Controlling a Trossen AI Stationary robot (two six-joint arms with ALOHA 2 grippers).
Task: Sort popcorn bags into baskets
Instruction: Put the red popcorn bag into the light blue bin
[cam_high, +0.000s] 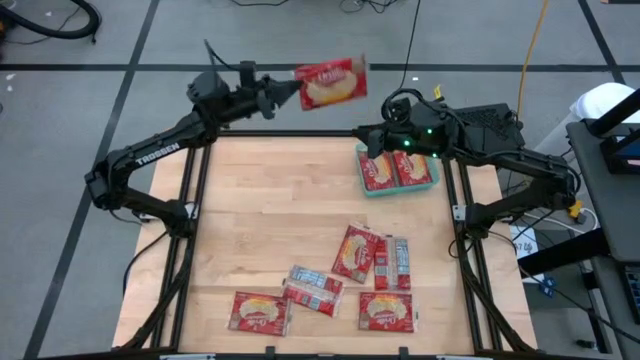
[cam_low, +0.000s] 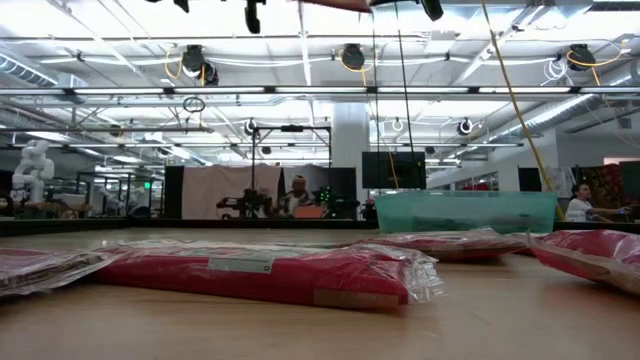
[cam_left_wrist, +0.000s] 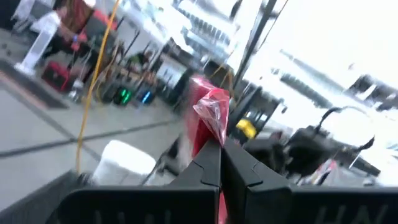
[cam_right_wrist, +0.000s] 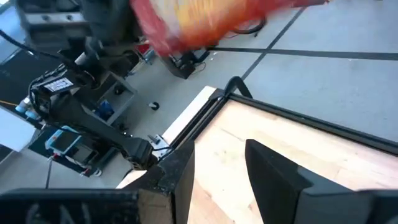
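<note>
Your left tool (cam_high: 283, 93) clenched on edge of flat red crinkly popcorn packet (cam_high: 328, 84), upper centre of frame, beyond desk (cam_high: 270, 210). Packet likely light, floppy, slippery: pinch seam. Right tool (cam_high: 372, 140) parted, empty, over teal basket (cam_high: 432, 186).

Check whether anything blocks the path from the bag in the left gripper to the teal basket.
The right gripper does. It hangs open over the basket's left end, between it and the held popcorn bag, which the left gripper holds high past the table's far edge. Two bags already lie inside.
</note>
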